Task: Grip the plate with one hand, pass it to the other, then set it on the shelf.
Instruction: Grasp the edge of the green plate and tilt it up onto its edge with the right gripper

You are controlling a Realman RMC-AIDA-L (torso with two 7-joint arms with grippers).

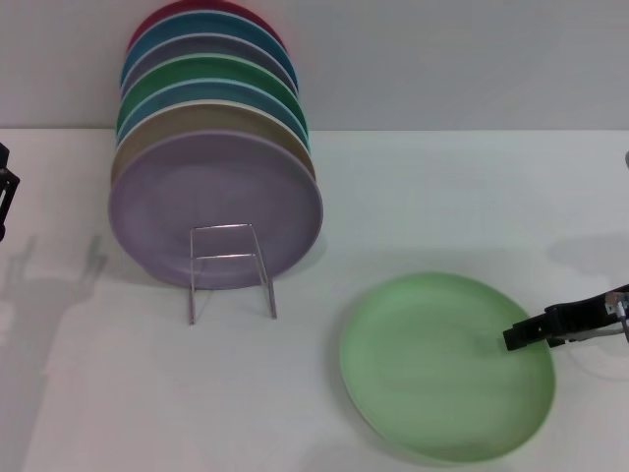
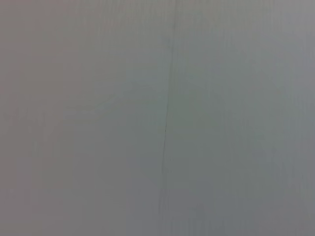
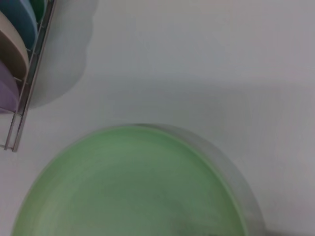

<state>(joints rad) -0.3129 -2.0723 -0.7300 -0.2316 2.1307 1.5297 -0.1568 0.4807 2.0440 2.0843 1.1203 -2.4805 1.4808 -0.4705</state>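
Lying flat on the table [image 1: 472,197], the plate [image 1: 442,369] sits at 4 o'clock from the shelf [image 1: 231,270]; right gripper [image 1: 521,336] at its 3 o'clock rim, jaw state indeterminate; left gripper [image 1: 5,197] parked.

One mint-green plate [image 1: 442,369] lying flat on the tabletop [image 1: 442,187], seven plates [image 1: 214,202] standing in a row, lavender at front, one wire shelf [image 1: 231,267], two hands, left hand [image 1: 6,192], right hand [image 1: 521,336].
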